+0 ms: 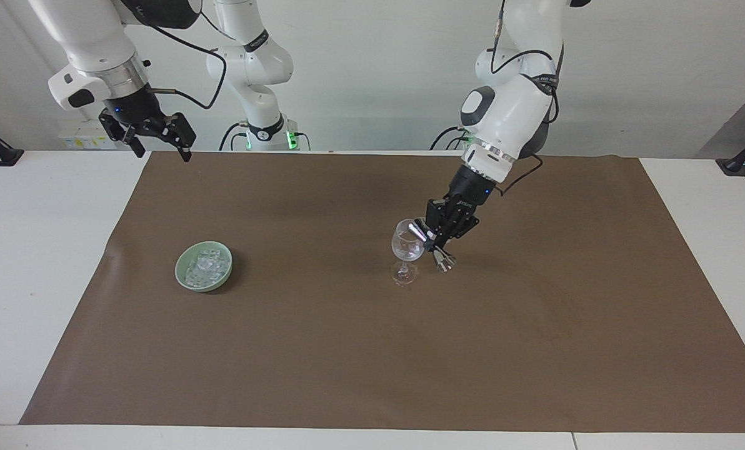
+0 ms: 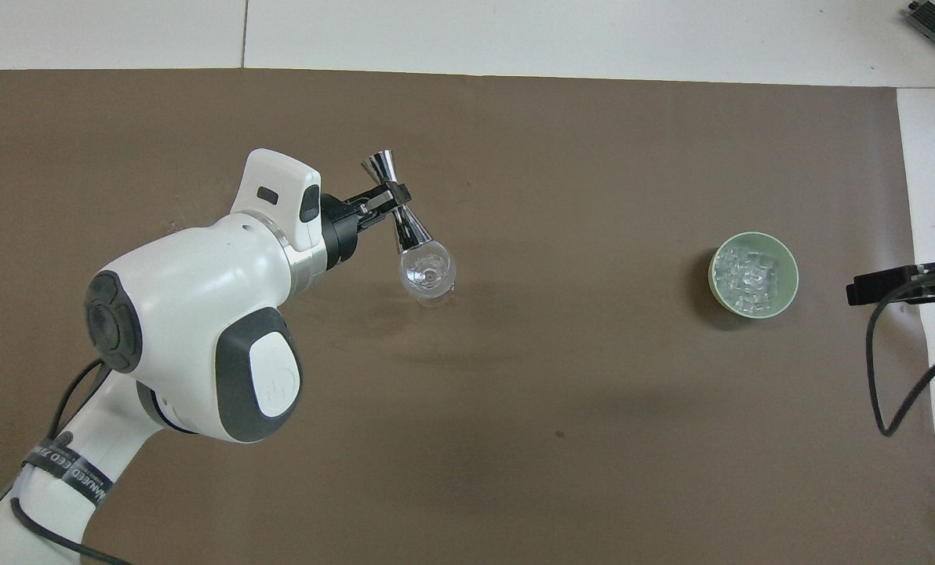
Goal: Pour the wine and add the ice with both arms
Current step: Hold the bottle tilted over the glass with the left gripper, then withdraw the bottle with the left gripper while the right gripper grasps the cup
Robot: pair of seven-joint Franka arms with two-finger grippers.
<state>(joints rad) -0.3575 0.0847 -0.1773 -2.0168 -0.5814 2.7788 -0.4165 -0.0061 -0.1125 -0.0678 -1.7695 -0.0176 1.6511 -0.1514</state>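
The ice (image 1: pixel 205 267) lay heaped in a green bowl (image 1: pixel 183 280) on the brown mat (image 1: pixel 372 350), toward the right arm's end. The left gripper (image 1: pixel 436 240) clamped a tilted steel jigger (image 1: pixel 430 245) over the glass (image 1: pixel 407 250). The right gripper (image 1: pixel 160 152) waited, jaws wide, over the table edge.

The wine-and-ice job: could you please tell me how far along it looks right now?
In hand: the left hand, shut on the silver double-cone jigger, tips it over the clear stemmed wine glass. Left: the clear ice cubes sit untouched in the pale green bowl; the right hand waits open, raised at its own end.
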